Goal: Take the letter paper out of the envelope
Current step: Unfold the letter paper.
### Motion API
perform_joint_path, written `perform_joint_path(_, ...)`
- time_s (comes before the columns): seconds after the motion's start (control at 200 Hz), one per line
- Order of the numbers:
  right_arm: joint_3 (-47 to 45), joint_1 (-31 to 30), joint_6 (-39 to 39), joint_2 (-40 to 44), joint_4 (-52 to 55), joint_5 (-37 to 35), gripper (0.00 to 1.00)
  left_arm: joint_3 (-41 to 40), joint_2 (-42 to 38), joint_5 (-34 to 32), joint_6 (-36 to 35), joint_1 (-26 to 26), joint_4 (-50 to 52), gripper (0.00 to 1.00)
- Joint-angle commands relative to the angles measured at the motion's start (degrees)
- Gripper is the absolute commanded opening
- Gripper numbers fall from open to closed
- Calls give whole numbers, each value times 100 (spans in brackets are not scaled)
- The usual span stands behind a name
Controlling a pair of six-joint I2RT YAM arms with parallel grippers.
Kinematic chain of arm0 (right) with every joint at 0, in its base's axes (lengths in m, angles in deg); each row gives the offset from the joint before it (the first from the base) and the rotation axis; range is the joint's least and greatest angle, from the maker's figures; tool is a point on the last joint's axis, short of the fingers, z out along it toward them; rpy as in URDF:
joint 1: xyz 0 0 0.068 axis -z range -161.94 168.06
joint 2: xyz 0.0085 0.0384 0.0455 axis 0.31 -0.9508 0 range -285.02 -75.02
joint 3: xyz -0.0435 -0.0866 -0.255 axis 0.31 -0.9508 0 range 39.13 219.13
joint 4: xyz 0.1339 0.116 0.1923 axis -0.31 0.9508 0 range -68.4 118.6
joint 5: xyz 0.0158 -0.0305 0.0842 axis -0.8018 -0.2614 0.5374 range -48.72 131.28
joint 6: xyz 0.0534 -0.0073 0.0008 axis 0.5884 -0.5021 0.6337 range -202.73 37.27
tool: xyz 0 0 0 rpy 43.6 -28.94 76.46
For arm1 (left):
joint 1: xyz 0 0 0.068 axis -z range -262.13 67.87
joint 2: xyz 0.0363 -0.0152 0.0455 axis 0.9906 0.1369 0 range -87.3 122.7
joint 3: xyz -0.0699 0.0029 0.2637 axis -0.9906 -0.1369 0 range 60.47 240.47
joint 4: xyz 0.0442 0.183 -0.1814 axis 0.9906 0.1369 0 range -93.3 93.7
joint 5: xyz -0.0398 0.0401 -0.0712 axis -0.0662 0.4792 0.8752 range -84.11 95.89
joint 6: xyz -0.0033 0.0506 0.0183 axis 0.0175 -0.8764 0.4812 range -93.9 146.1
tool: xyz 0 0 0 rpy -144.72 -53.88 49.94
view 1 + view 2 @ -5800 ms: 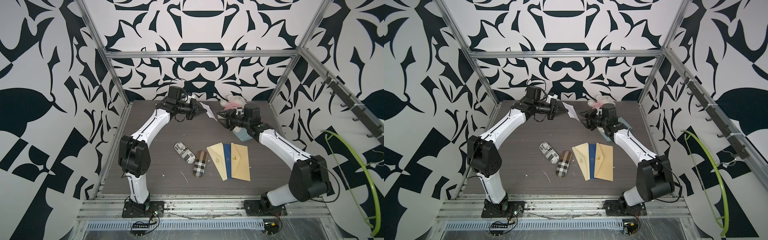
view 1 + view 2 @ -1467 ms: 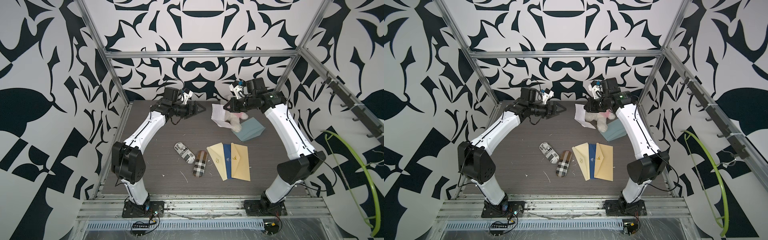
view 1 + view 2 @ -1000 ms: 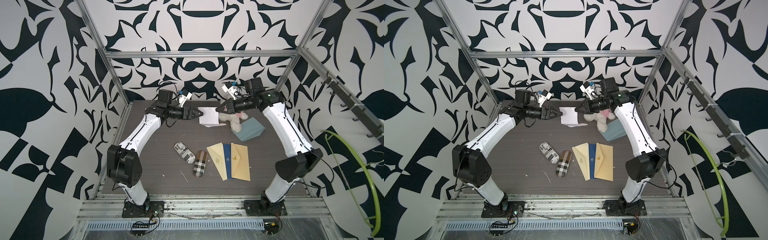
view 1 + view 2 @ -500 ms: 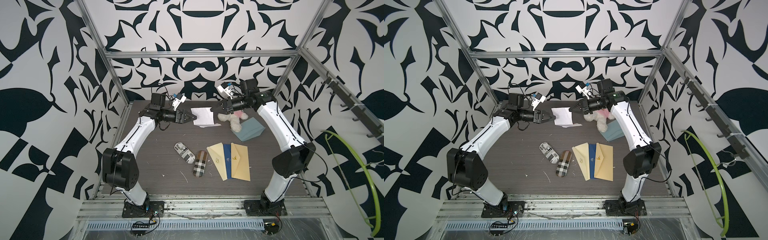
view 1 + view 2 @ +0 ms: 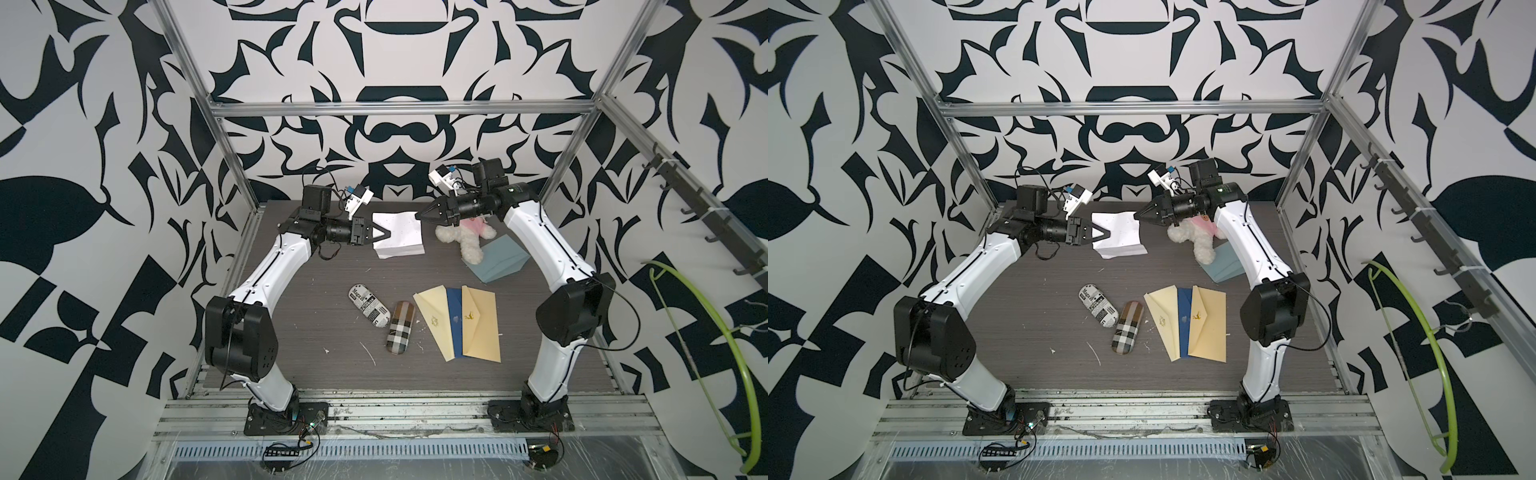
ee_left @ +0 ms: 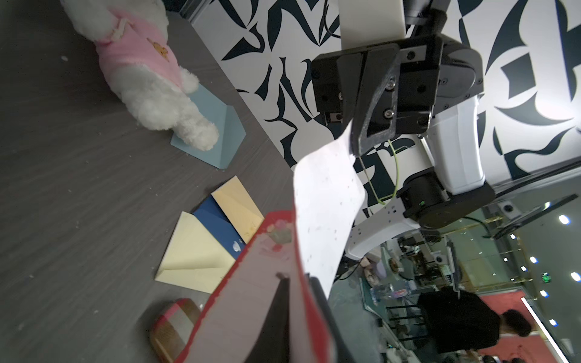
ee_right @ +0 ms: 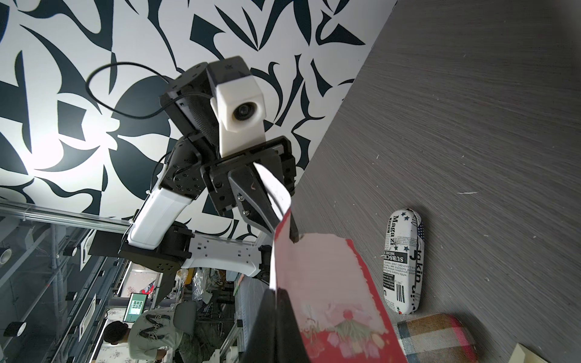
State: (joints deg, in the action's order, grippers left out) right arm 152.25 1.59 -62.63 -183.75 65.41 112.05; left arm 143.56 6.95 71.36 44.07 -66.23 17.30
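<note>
Two grips on letter paper (image 5: 401,237): left pincer (image 5: 389,234) clamped on one edge, right pincer (image 5: 420,217) likewise on opposite corner; tear risk from opposed pull

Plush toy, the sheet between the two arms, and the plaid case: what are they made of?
The plush toy looks like fluffy white pile fabric with a matte pink cloth shirt. The sheet seems thin paper, white on top, red-edged print beneath; it curves and creases. The plaid case is probably a rigid shell in checked cloth, given its smooth rounded form.
</note>
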Motion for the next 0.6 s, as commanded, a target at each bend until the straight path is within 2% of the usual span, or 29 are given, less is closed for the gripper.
perform_joint_path(0.0, 236, 43, 102, 49, -267, 76, 0, 161, 49, 97, 111, 1, -33, 6)
perform_joint_path(0.065, 217, 89, 84, 35, -264, -20, 1, 215, 86, 89, 203, 1, -40, 0)
perform_joint_path(0.195, -186, 301, -53, 295, -400, -512, 27, 278, 171, 146, 798, 1, -380, 0)
perform_joint_path(0.265, -860, 451, 322, 669, -1305, -569, 40, 299, 250, 174, 1347, 1, -692, 0)
perform_joint_path(0.35, -1621, 573, 1176, 1060, -2683, -277, 54, 361, 402, 268, 2038, 9, -1106, 0)
perform_joint_path(0.4, -1686, 575, 1194, 1086, -2675, -182, 57, 329, 469, 299, 2546, 25, -1491, 0)
perform_joint_path(0.485, -1581, 548, 566, 1029, -2003, -127, 57, 316, 583, 361, 3337, 77, -2138, 0)
perform_joint_path(0.595, -1981, 546, 832, 1119, -2775, 60, 57, 453, 698, 317, 3788, 148, -2280, 0)
